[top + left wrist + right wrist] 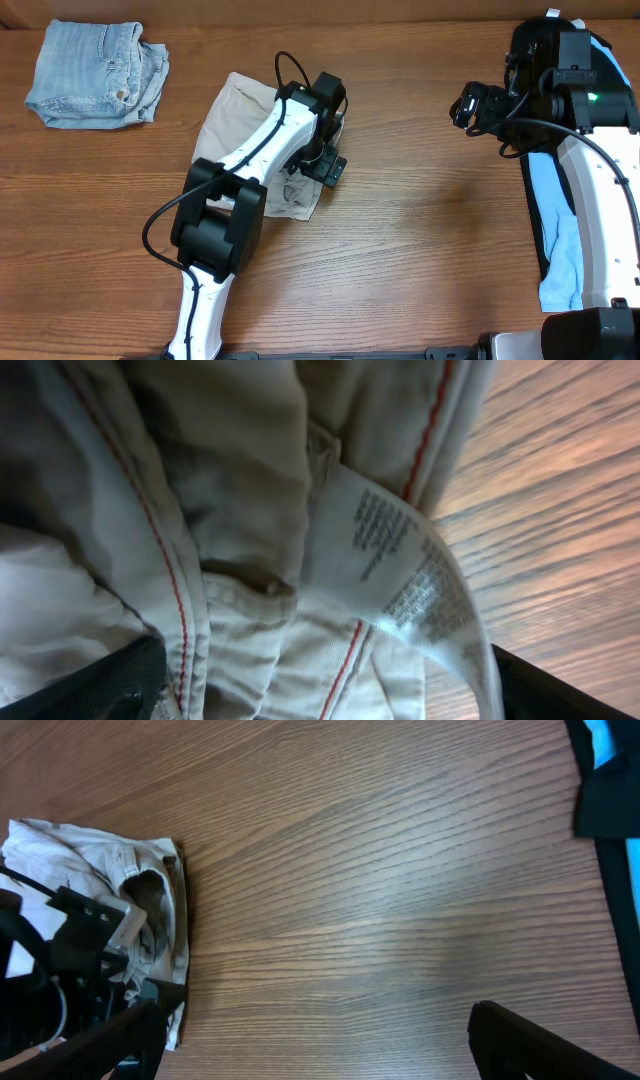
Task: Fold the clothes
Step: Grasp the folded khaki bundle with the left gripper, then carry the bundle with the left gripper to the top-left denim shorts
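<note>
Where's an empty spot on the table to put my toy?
The biggest bare stretch of table lies between the beige shorts and the blue clothes at the right edge. Crowded where the left gripper sits on the shorts.

On table (420, 250): shorts (232, 105) left of centre; denim shorts (95, 75) at far-left rear corner, well apart from them; garment pile (550, 225) along right edge. Over shorts' right edge: left gripper (325, 168), touching cloth.

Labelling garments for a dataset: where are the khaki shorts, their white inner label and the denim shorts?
khaki shorts (228, 108): overhead view, bare upper-left fabric.
white inner label (395, 555): left wrist view, its printed middle.
denim shorts (95, 72): overhead view, middle of the pile.
</note>
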You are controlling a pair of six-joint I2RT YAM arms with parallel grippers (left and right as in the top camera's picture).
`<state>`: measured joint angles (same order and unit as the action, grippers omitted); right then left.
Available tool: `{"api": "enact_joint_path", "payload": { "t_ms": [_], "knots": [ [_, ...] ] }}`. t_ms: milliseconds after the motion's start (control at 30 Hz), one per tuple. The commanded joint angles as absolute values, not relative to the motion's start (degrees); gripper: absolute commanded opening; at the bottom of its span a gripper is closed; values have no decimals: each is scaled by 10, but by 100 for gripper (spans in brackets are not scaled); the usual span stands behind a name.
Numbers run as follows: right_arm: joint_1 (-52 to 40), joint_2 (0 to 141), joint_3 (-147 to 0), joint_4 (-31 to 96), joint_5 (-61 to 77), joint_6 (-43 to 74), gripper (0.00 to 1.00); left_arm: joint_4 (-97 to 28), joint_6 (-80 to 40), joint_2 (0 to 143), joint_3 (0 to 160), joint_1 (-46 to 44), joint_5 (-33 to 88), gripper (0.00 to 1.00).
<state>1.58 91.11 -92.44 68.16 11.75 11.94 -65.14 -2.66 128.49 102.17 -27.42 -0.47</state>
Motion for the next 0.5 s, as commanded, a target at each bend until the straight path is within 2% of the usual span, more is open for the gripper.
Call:
{"api": "enact_joint_path", "payload": {
  "t_ms": [0, 300, 367, 467],
  "knots": [
    [20, 903, -930, 678, 116, 115, 100, -643, -37, 1291, 975, -284, -30, 100],
    [20, 906, -930, 677, 116, 115, 100, -542, -39, 1291, 866, -285, -110, 99],
    [20, 906, -930, 677, 116, 115, 100, -519, -39, 1291, 849, -285, -128, 89],
    [20, 906, -930, 676, 116, 115, 100, -515, -39, 1291, 846, -284, -144, 65]
  ]
}}
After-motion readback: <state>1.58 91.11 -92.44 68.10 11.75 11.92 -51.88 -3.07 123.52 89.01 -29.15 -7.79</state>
